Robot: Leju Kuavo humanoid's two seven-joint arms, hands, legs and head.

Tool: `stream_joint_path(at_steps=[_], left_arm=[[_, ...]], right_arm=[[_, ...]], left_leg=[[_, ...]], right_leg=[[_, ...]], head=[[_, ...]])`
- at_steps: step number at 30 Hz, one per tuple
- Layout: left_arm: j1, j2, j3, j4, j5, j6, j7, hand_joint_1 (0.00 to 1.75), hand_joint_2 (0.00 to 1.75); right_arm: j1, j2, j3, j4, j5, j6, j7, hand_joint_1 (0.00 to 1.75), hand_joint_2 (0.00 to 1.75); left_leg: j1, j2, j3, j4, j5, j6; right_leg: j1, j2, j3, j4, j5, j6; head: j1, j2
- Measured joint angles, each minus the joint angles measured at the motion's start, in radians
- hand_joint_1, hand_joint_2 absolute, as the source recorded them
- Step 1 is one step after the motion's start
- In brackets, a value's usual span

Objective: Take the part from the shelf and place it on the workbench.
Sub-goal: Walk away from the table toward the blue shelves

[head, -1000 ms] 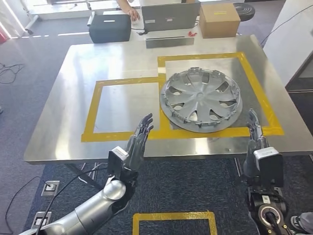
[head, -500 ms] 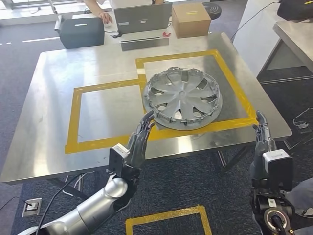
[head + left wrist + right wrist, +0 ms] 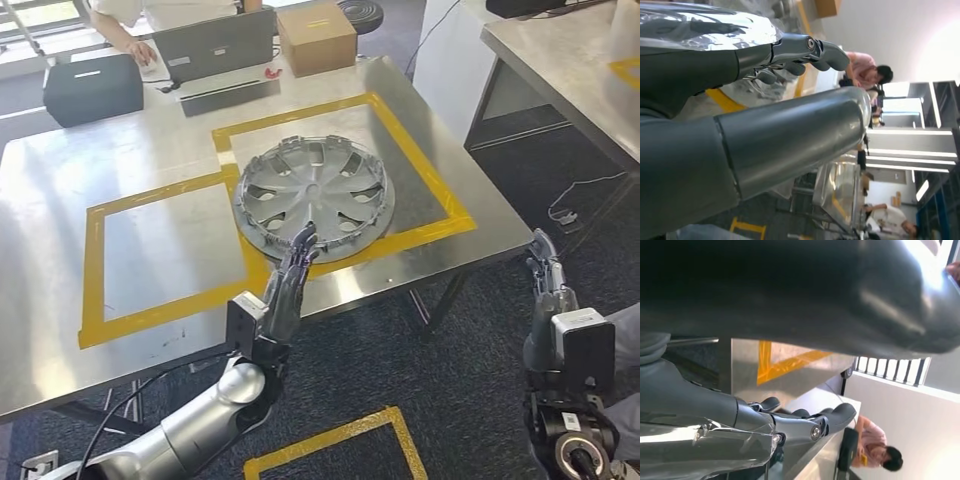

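Note:
The part, a silver wheel cover [image 3: 313,197], lies flat on the steel workbench [image 3: 60,340] inside the right yellow-taped square. My left hand [image 3: 289,285] is raised at the bench's near edge, just short of the cover's rim, fingers slightly curled and apart, holding nothing. In the left wrist view the same hand [image 3: 798,55] shows slightly curled fingers with the bench's yellow tape behind them. My right hand [image 3: 545,275] hangs off the bench's right corner over the floor, fingers extended and empty; the right wrist view shows that hand [image 3: 802,422] the same way.
At the bench's far edge stand a cardboard box [image 3: 316,37], a laptop [image 3: 215,45] and a dark case [image 3: 93,87], with a person's hand [image 3: 142,48] beside them. A second taped square [image 3: 162,245] lies left of the cover. Another steel table [image 3: 558,60] is at the right.
The whole view has swung to the right, so the bench and cover slide left in the picture. Both hands keep the same spread pose, now clear of the cover.

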Motion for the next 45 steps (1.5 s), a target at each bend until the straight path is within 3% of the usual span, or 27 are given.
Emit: stream_joint_path(at_steps=[1,2,3,4,5,6,8,10,12,14,15,17,19,20,22,23,25,26,28,30,32,33,34,37,41,43,45], left_arm=[[0.006,0.003,0.0,-0.001,0.002,-0.001,0.0,0.0,0.0],[0.013,0.006,0.0,-0.001,0.003,-0.003,0.0,0.0,0.0],[0.02,0.008,0.0,-0.001,0.001,-0.008,-0.001,0.0,0.0],[0.024,0.01,0.0,-0.001,-0.001,-0.014,-0.003,0.0,0.0],[0.025,0.01,0.0,-0.001,-0.005,-0.019,-0.005,0.0,0.0],[0.024,0.011,0.0,-0.001,-0.007,-0.024,-0.007,0.0,0.0],[0.021,0.011,0.0,-0.001,-0.006,-0.03,-0.009,0.0,0.0],[0.02,0.011,0.0,-0.001,-0.007,-0.031,-0.011,0.0,0.0],[0.019,0.01,0.0,-0.001,-0.008,-0.03,-0.013,0.0,0.0],[0.018,0.008,0.0,-0.001,-0.008,-0.028,-0.015,0.0,0.0],[0.017,0.007,0.0,-0.002,-0.008,-0.027,-0.016,0.0,0.0],[0.018,0.006,0.0,-0.002,-0.008,-0.027,-0.018,0.0,0.0],[0.021,0.006,0.0,-0.002,-0.006,-0.025,-0.017,0.0,0.0],[0.022,0.006,0.0,-0.002,-0.004,-0.022,-0.017,0.0,0.0],[0.022,0.005,0.0,-0.002,0.001,-0.016,-0.017,0.0,0.0],[0.021,0.005,0.0,-0.002,0.003,-0.013,-0.016,0.0,0.0],[0.02,0.005,0.0,-0.002,0.007,-0.008,-0.009,0.0,0.0],[0.02,0.005,0.0,-0.002,0.008,-0.007,-0.005,0.0,0.0],[0.021,0.005,0.0,-0.004,0.009,-0.007,-0.001,0.0,0.0],[0.019,0.006,0.0,-0.007,0.005,-0.01,0.002,0.0,0.0],[0.02,0.01,0.0,-0.01,-0.001,-0.014,0.01,0.0,0.0],[0.021,0.011,0.0,-0.011,-0.004,-0.016,0.014,0.0,0.0],[0.022,0.012,0.0,-0.011,-0.005,-0.017,0.017,0.0,0.0],[0.024,0.014,0.0,-0.011,-0.007,-0.019,0.02,0.0,0.0],[0.022,0.021,0.0,-0.017,-0.011,-0.025,0.022,0.0,0.0],[0.021,0.02,0.0,-0.018,-0.009,-0.026,0.014,0.0,0.0],[0.017,0.016,0.0,-0.018,-0.008,-0.028,0.003,0.0,0.0]], right_arm=[[-0.005,0.0,0.004,0.0,0.002,0.0,0.003,0.0,0.0],[-0.008,0.0,0.008,0.0,0.003,0.0,0.005,0.0,0.0],[-0.01,0.0,0.012,0.001,0.002,-0.001,0.006,0.0,0.0],[-0.011,0.0,0.014,0.002,0.002,-0.004,0.005,0.0,0.0],[-0.012,0.0,0.016,0.003,-0.001,-0.007,0.002,0.0,0.0],[-0.014,0.0,0.018,0.004,-0.004,-0.01,-0.002,0.0,0.0],[-0.018,0.0,0.02,0.005,-0.009,-0.014,-0.008,0.0,0.0],[-0.02,0.0,0.023,0.005,-0.012,-0.016,-0.012,0.0,0.0],[-0.019,0.0,0.025,0.005,-0.015,-0.017,-0.015,0.0,0.0],[-0.019,0.0,0.027,0.005,-0.017,-0.019,-0.017,0.0,0.0],[-0.02,0.0,0.029,0.005,-0.017,-0.019,-0.018,0.0,0.0],[-0.021,0.0,0.033,0.006,-0.017,-0.02,-0.019,0.0,0.0],[-0.019,0.0,0.036,0.007,-0.019,-0.018,-0.019,0.0,0.0],[-0.019,0.0,0.037,0.008,-0.02,-0.016,-0.019,0.0,0.0],[-0.023,0.0,0.04,0.008,-0.021,-0.01,-0.018,0.0,0.0],[-0.028,0.0,0.042,0.008,-0.021,-0.006,-0.016,0.0,0.0],[-0.039,0.0,0.046,0.008,-0.021,0.001,-0.011,0.0,0.0],[-0.043,0.001,0.048,0.008,-0.021,0.004,-0.008,0.0,0.0],[-0.043,0.002,0.051,0.01,-0.021,0.009,-0.005,0.0,0.0],[-0.046,0.004,0.053,0.013,-0.018,0.013,-0.004,0.0,0.0],[-0.049,0.008,0.054,0.015,-0.014,0.016,-0.003,0.0,0.0],[-0.049,0.009,0.054,0.016,-0.012,0.018,-0.002,0.0,0.0],[-0.049,0.011,0.054,0.017,-0.011,0.02,-0.001,0.0,0.0],[-0.047,0.011,0.055,0.018,-0.01,0.021,0.001,0.0,0.0],[-0.042,0.011,0.056,0.022,0.002,0.03,-0.003,0.0,0.0],[-0.039,0.011,0.055,0.022,0.005,0.031,-0.006,0.0,0.0],[-0.034,0.011,0.052,0.021,0.008,0.031,-0.01,0.0,0.0]], left_leg=[[0.003,-0.025,-0.031,0.066,-0.031,-0.004],[0.004,-0.036,-0.069,0.138,-0.059,-0.006],[0.005,-0.04,-0.101,0.195,-0.075,-0.007],[0.006,-0.042,-0.12,0.219,-0.072,-0.008],[0.007,-0.043,-0.119,0.204,-0.05,-0.007],[0.009,-0.049,-0.1,0.153,-0.015,-0.005],[0.015,-0.087,-0.039,0.013,0.053,-0.002],[0.015,-0.115,-0.005,-0.064,0.077,0.002],[0.012,-0.101,0.0,-0.073,0.077,0.011],[0.013,-0.08,0.006,-0.082,0.081,0.024],[0.013,-0.068,0.009,-0.087,0.082,0.03],[0.01,-0.046,0.012,-0.09,0.081,0.038],[0.008,-0.022,0.013,-0.089,0.079,0.041],[0.008,-0.011,0.013,-0.089,0.078,0.04],[0.007,0.01,0.018,-0.087,0.073,0.037],[0.005,0.019,0.02,-0.085,0.07,0.033],[-0.002,0.038,0.022,-0.081,0.065,0.025],[-0.006,0.048,0.022,-0.079,0.064,0.021],[-0.005,0.064,0.023,-0.077,0.06,0.013],[0.0,0.032,0.009,-0.036,0.031,0.0],[0.005,-0.021,-0.042,0.076,-0.028,-0.01],[0.007,-0.032,-0.067,0.13,-0.052,-0.012],[0.008,-0.036,-0.085,0.164,-0.066,-0.014],[0.008,-0.038,-0.103,0.197,-0.071,-0.015],[0.015,-0.106,0.008,-0.067,0.073,0.001],[0.012,-0.089,0.011,-0.076,0.075,0.011],[0.012,-0.068,0.016,-0.085,0.079,0.024]], right_leg=[[-0.001,0.011,0.0,0.0,0.001,-0.003],[-0.001,0.023,-0.001,0.0,0.001,-0.006],[-0.002,0.036,-0.001,0.0,0.002,-0.007],[-0.002,0.049,-0.001,0.001,0.002,-0.007],[-0.002,0.062,-0.001,0.001,0.002,-0.007],[-0.003,0.074,0.0,0.002,0.002,-0.006],[-0.003,0.097,-0.002,0.005,0.0,-0.001],[-0.004,0.118,-0.007,0.007,0.0,0.01],[-0.007,0.137,-0.013,0.003,0.002,0.024],[-0.007,0.114,-0.026,0.022,-0.012,0.035],[-0.006,0.088,-0.044,0.06,-0.036,0.039],[-0.005,0.038,-0.1,0.19,-0.103,0.044],[-0.007,0.025,-0.146,0.295,-0.138,0.049],[-0.007,0.022,-0.145,0.296,-0.129,0.049],[-0.006,0.002,-0.087,0.189,-0.068,0.046],[-0.002,-0.021,-0.05,0.117,-0.041,0.042],[0.007,-0.056,0.0,0.023,-0.015,0.031],[0.01,-0.059,0.005,0.01,-0.016,0.025],[0.009,-0.037,0.006,0.005,-0.011,0.014],[0.003,-0.015,0.007,0.0,-0.004,0.002],[0.0,0.006,0.006,-0.002,0.0,-0.006],[0.0,0.013,0.005,-0.002,0.001,-0.008],[0.0,0.019,0.004,-0.002,0.001,-0.009],[0.0,0.028,0.004,-0.002,0.001,-0.009],[-0.002,0.115,-0.006,0.004,0.006,0.009],[-0.005,0.132,-0.013,0.002,0.009,0.023],[-0.005,0.097,-0.029,0.026,-0.01,0.034]], head=[[-0.002,0.0],[-0.005,0.0],[-0.007,0.0],[-0.009,0.0],[-0.009,0.0],[-0.01,0.0],[-0.01,0.0],[-0.01,0.0],[-0.009,0.0],[-0.006,0.0],[-0.001,0.0],[0.007,0.0],[0.008,0.0],[0.008,0.0],[0.008,0.0],[0.009,0.0],[0.009,0.0],[0.008,0.0],[0.005,0.0],[0.004,0.0],[0.0,0.0],[-0.003,0.0],[-0.004,0.0],[-0.006,0.0],[-0.01,0.0],[-0.008,0.0],[-0.004,0.0]])
